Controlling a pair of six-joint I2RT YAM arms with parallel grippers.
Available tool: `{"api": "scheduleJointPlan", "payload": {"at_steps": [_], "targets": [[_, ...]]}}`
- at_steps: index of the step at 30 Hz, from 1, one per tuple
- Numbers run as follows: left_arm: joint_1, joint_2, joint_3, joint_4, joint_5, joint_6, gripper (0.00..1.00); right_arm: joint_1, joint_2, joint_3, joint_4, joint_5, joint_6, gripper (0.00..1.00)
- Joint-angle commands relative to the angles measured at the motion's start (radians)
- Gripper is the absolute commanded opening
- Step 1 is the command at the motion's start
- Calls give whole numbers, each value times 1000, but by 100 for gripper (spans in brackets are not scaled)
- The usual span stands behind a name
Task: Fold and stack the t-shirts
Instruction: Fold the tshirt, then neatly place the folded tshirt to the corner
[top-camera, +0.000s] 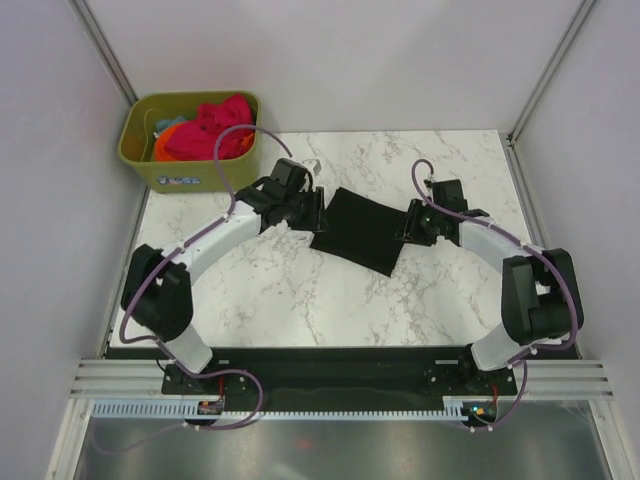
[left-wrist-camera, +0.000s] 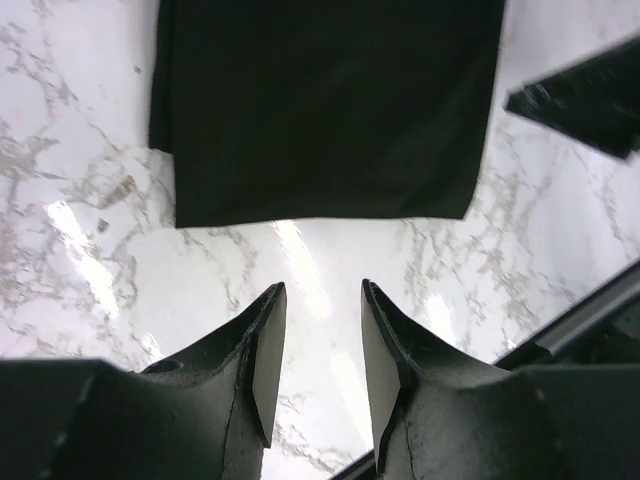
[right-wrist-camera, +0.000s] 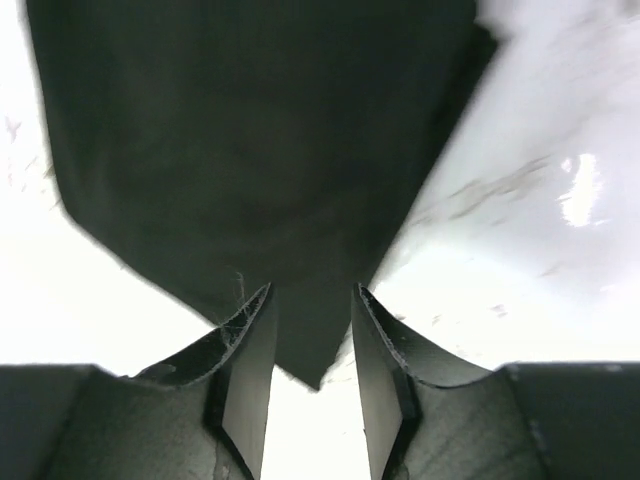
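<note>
A black t-shirt (top-camera: 358, 230) lies folded flat in the middle of the marble table. My left gripper (top-camera: 311, 210) is open at its left edge. In the left wrist view the gripper (left-wrist-camera: 317, 290) is empty over bare marble, with the shirt's edge (left-wrist-camera: 320, 110) just ahead. My right gripper (top-camera: 410, 224) is open at the shirt's right edge. In the right wrist view a corner of the shirt (right-wrist-camera: 300, 200) reaches in between the open jaws of the gripper (right-wrist-camera: 312, 292). Pink-red (top-camera: 215, 128) and orange (top-camera: 168, 135) tees lie bunched in the bin.
The olive-green bin (top-camera: 185, 178) stands at the back left corner of the table (top-camera: 300, 300). White walls close in the back and sides. The right gripper's black body (left-wrist-camera: 585, 95) shows at the upper right of the left wrist view.
</note>
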Motion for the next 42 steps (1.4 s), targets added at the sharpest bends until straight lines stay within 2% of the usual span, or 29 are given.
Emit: {"api": "scheduleJointPlan", "payload": {"at_steps": [1,6,10,16,20,25,31,42], "targets": [[-20,-84,-64,-15,101,14,44,-38,64,66,-37,59,-29,44],[-41,-165,-131,-18,206,18,45,-62,173,127,-29,27,-49,47],[-41,-223,-148,-35,217,50,45,-81,208,130,-17,22,-55,48],[-41,-262,-160,-64,176,78,46,-115,257,148,-1,2,-73,37],[-41,-263,-173,-61,165,84,46,-127,286,194,5,-18,-86,24],[-41,-249,-185,-61,168,89,46,-145,325,233,11,-42,-95,19],[-41,-268,-185,-61,156,90,46,-188,398,331,2,-70,-121,1],[-40,-254,-183,-80,171,109,46,-315,593,628,-162,-58,-240,0]]}}
